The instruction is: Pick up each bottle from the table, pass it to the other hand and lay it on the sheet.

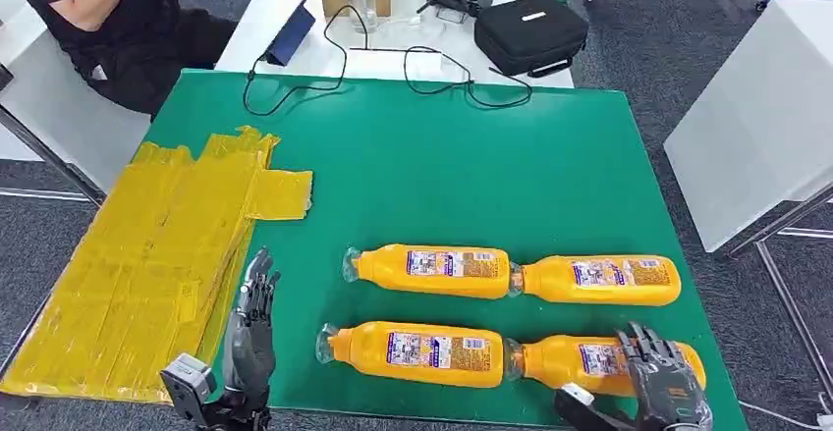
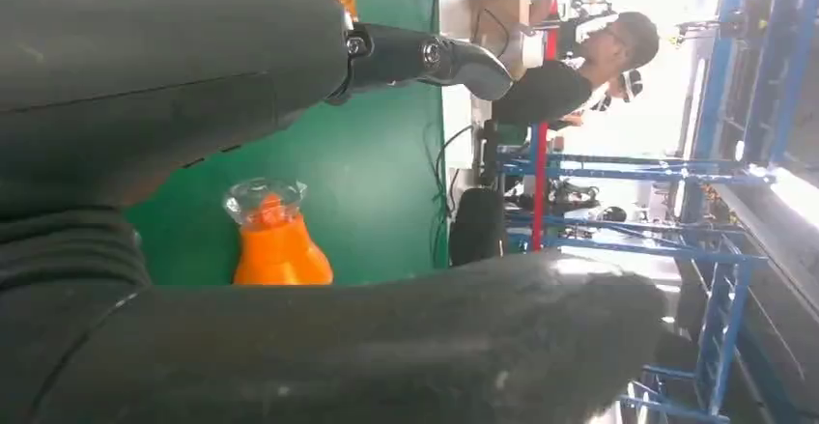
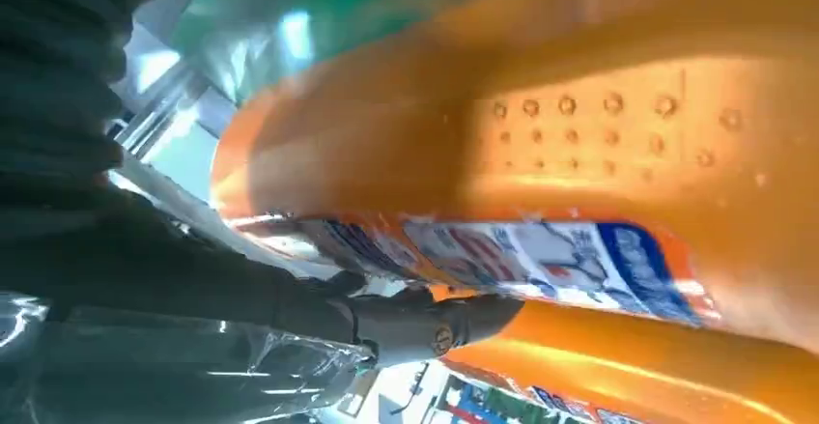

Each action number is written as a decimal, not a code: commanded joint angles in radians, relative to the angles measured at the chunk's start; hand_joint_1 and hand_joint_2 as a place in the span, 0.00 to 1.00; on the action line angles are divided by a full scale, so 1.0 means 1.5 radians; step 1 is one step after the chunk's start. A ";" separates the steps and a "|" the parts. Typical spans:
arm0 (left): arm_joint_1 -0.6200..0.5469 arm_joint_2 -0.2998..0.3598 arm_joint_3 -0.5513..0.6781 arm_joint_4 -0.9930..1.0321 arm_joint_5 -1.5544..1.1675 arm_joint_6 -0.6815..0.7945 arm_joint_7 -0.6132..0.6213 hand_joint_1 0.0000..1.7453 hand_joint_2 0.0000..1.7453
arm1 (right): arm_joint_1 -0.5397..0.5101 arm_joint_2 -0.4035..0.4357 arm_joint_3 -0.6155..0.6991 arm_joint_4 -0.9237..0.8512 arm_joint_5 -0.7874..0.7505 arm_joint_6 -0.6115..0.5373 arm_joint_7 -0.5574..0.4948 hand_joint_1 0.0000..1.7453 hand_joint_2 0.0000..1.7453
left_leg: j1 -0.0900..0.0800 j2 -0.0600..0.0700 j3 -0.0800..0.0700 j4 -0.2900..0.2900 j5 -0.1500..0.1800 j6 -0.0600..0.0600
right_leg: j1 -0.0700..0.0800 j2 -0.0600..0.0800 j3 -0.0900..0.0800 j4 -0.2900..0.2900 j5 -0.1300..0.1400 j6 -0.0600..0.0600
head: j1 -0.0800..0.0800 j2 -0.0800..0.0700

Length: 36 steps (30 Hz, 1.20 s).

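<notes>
- Bottles: four orange ones, lying on their sides on the green tabletop [image 1: 550, 166] in two rows of two.
- Near-right bottle [image 1: 575, 360] directly under the right robot hand [image 1: 663, 377], fingers over its body; full grip or mere touch, cannot tell.
- Near-left bottle [image 1: 417, 352] between the two robot hands.
- Far pair: far-left bottle [image 1: 432, 271], far-right bottle [image 1: 601, 280], beyond the right robot hand.
- Left robot hand [image 1: 250, 318] spread, holding nothing, just beside one yellow sheet [image 1: 147, 264].

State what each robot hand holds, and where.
Left robot hand: nothing. Right robot hand lies on the near-right orange bottle; a grip cannot be told.
</notes>
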 commanded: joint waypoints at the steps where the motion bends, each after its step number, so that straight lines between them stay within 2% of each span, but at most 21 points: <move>1: -0.003 0.009 0.026 0.014 0.004 -0.004 -0.001 0.00 0.00 | 0.004 -0.051 0.030 0.105 -0.009 0.062 0.027 1.00 1.00 | 0.001 0.001 0.005 0.001 -0.002 -0.002 | 0.001 0.000 0.005 0.000 -0.002 -0.003 | 0.000 0.000; 2: -0.003 0.008 0.027 0.012 0.004 -0.004 -0.001 0.00 0.00 | 0.005 -0.050 0.028 0.107 -0.009 0.066 0.027 1.00 1.00 | 0.001 0.000 0.003 0.000 -0.001 -0.001 | 0.001 -0.001 0.004 -0.001 0.000 -0.001 | 0.000 0.000; 5: 0.002 0.008 0.030 0.003 0.007 0.002 0.001 0.00 0.00 | 0.000 -0.045 0.028 0.122 -0.010 0.081 0.027 1.00 1.00 | 0.000 -0.002 0.005 0.000 -0.001 -0.001 | 0.001 -0.002 0.004 -0.001 -0.002 -0.003 | 0.000 0.000; 6: 0.005 0.008 0.031 -0.001 0.008 0.004 0.002 0.00 0.00 | -0.006 -0.045 0.031 0.131 -0.009 0.086 0.026 1.00 1.00 | 0.001 -0.001 0.006 0.001 -0.003 -0.001 | 0.002 -0.001 0.000 -0.001 -0.003 -0.002 | 0.001 0.000; 7: 0.008 0.008 0.032 -0.005 0.008 0.005 0.003 0.00 0.00 | -0.012 -0.049 0.034 0.143 -0.009 0.090 0.026 1.00 1.00 | 0.001 -0.001 0.007 0.000 -0.004 -0.002 | 0.001 -0.002 0.002 -0.002 -0.004 0.000 | 0.000 0.000; 8: 0.008 0.008 0.033 -0.006 0.008 0.005 0.003 0.00 0.00 | -0.014 -0.050 0.035 0.145 -0.009 0.091 0.026 1.00 1.00 | 0.001 0.000 0.009 0.000 -0.005 0.001 | 0.001 0.000 0.003 -0.002 -0.004 0.000 | 0.001 0.000; 15: 0.008 0.008 0.033 -0.006 0.008 0.005 0.003 0.00 0.00 | -0.014 -0.050 0.035 0.145 -0.009 0.091 0.026 1.00 1.00 | 0.001 -0.001 0.014 -0.001 -0.005 0.000 | 0.001 -0.002 0.007 -0.002 -0.005 -0.001 | 0.000 0.000; 22: 0.009 0.007 0.032 -0.007 0.009 0.005 0.003 0.00 0.00 | -0.015 -0.051 0.033 0.147 -0.010 0.093 0.026 1.00 1.00 | 0.001 -0.001 0.014 0.000 -0.006 0.000 | 0.001 -0.002 0.008 -0.002 -0.007 0.000 | 0.000 0.000; 29: 0.021 0.001 0.034 -0.019 0.009 0.008 0.009 0.00 0.00 | 0.010 -0.033 0.002 0.142 -0.012 0.138 0.025 1.00 1.00 | 0.001 -0.002 0.015 -0.001 -0.006 0.001 | 0.001 -0.002 0.009 -0.002 -0.007 0.000 | 0.000 0.000; 32: 0.029 -0.002 0.039 -0.031 0.008 0.009 0.011 0.00 0.00 | -0.003 -0.009 -0.020 0.136 0.002 0.098 0.009 1.00 1.00 | 0.001 -0.003 0.016 -0.001 -0.006 0.000 | 0.001 -0.003 0.010 -0.002 -0.008 0.000 | 0.000 0.000; 33: 0.036 -0.004 0.044 -0.038 0.008 0.008 0.011 0.00 0.00 | -0.011 0.009 -0.037 0.119 -0.022 0.062 -0.024 1.00 1.00 | 0.001 -0.003 0.017 0.000 -0.006 0.000 | 0.002 -0.003 0.011 -0.002 -0.008 0.000 | 0.000 0.000; 35: 0.043 -0.006 0.051 -0.041 0.011 -0.003 0.008 0.00 0.00 | -0.004 0.031 -0.076 0.055 -0.119 0.072 -0.102 1.00 1.00 | 0.001 -0.001 0.018 0.000 -0.007 0.001 | 0.001 -0.001 0.012 -0.002 -0.009 0.001 | 0.000 0.000; 36: 0.036 -0.008 0.061 -0.028 0.030 -0.022 -0.003 0.00 0.00 | 0.015 0.013 -0.117 -0.009 -0.303 0.040 -0.192 1.00 1.00 | 0.001 -0.002 0.018 0.000 -0.008 -0.001 | 0.001 -0.002 0.012 -0.001 -0.009 0.001 | 0.000 0.000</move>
